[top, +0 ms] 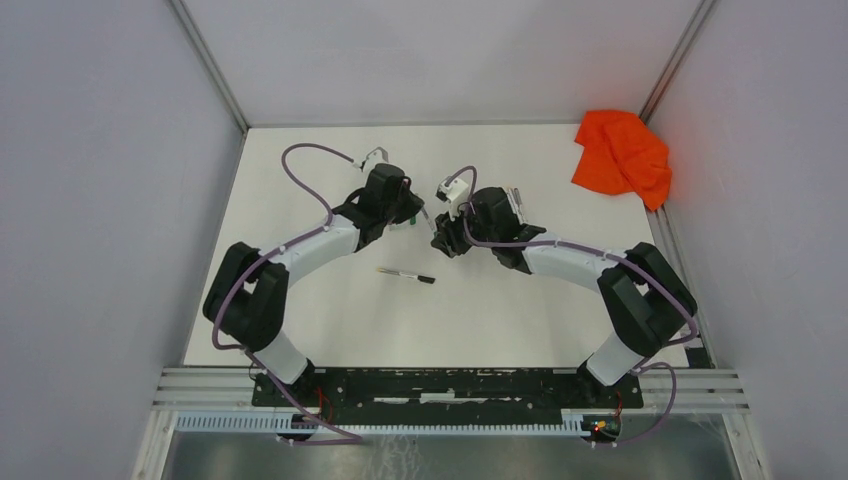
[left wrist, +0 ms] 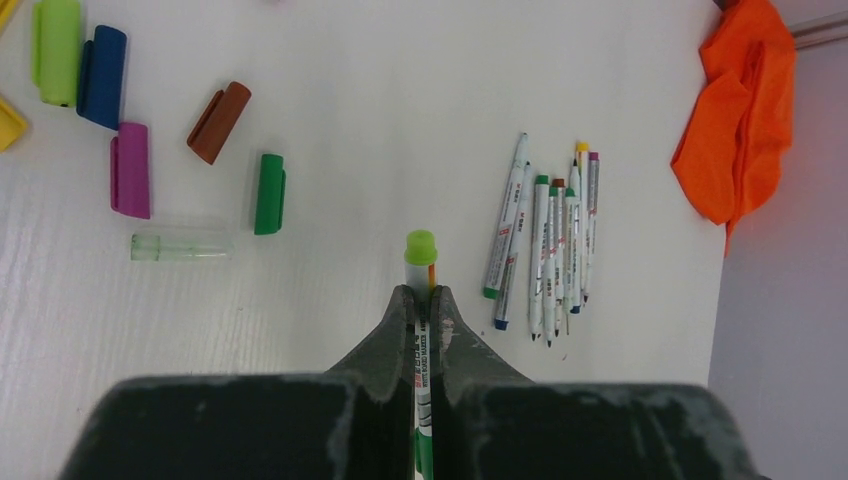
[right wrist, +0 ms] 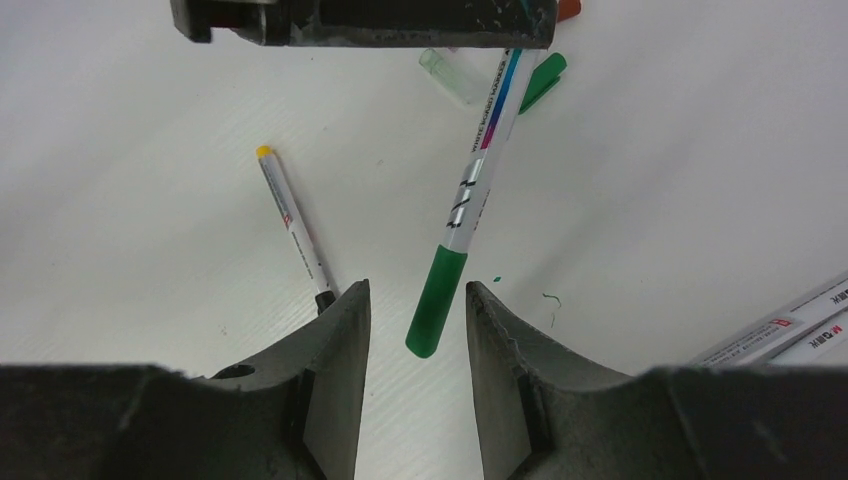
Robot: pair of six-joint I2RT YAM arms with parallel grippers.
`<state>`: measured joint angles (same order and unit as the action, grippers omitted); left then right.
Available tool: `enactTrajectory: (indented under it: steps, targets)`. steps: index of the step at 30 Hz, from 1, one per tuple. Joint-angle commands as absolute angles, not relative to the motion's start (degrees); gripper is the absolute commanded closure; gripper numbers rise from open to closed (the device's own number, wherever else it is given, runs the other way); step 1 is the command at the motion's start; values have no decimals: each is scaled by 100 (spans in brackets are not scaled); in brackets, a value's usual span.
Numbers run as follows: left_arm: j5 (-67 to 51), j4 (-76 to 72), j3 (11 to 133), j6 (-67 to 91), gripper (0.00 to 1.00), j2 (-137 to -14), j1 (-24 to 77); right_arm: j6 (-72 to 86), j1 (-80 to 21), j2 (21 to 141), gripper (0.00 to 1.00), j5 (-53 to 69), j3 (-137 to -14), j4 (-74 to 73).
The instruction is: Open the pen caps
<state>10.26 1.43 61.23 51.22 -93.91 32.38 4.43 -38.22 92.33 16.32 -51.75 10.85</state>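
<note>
Fingers of left gripper [left wrist: 421, 300] clamp the pen barrel [right wrist: 478, 160]; right gripper [right wrist: 417, 292] fingers, apart, flank its six-o'clock green cap [right wrist: 437, 305]: probably light, slick; pinch mid-cap.

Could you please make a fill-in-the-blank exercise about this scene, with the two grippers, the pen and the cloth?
1. The left gripper is ___ on a white plastic pen.
2. The right gripper has its jaws ___, one on either side of that pen's dark green cap.
3. The crumpled cloth in the far right corner of the table is ___.
Missing words: shut; open; orange.
</note>
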Motion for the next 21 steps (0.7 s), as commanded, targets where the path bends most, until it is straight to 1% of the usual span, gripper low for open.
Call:
enactTrajectory:
  steps: [1, 8, 10, 13, 14, 16, 19, 21]
  targets:
    - [977, -154, 6166, 4836, 98, -9040, 3275, 444, -3841, 9416, 55, 1579, -5483, 1094]
    - [952, -133, 6127, 4799, 98, -8940, 3278, 452, -3836, 9656, 56, 1539, -5601, 1130]
    - [949, -133, 6118, 4787, 98, -8921, 3279, 479, -3836, 9700, 59, 1533, -5637, 1143]
    - [958, -100, 6113, 4748, 98, -8934, 3288, 503, -3841, 9712, 67, 1515, -5675, 1149]
    - [973, -93, 6105, 4739, 98, -8938, 3287, 508, -3841, 9712, 68, 1508, -5678, 1148]
    - [1004, -88, 6087, 4724, 98, -8939, 3287, 528, -3838, 9699, 67, 1499, -5699, 1140]
    - [1047, -80, 6065, 4698, 98, -8947, 3304, 552, -3838, 9683, 64, 1509, -5744, 1118]
    - [1072, -75, 6056, 4693, 98, -8949, 3313, 546, -3841, 9701, 64, 1508, -5788, 1075]
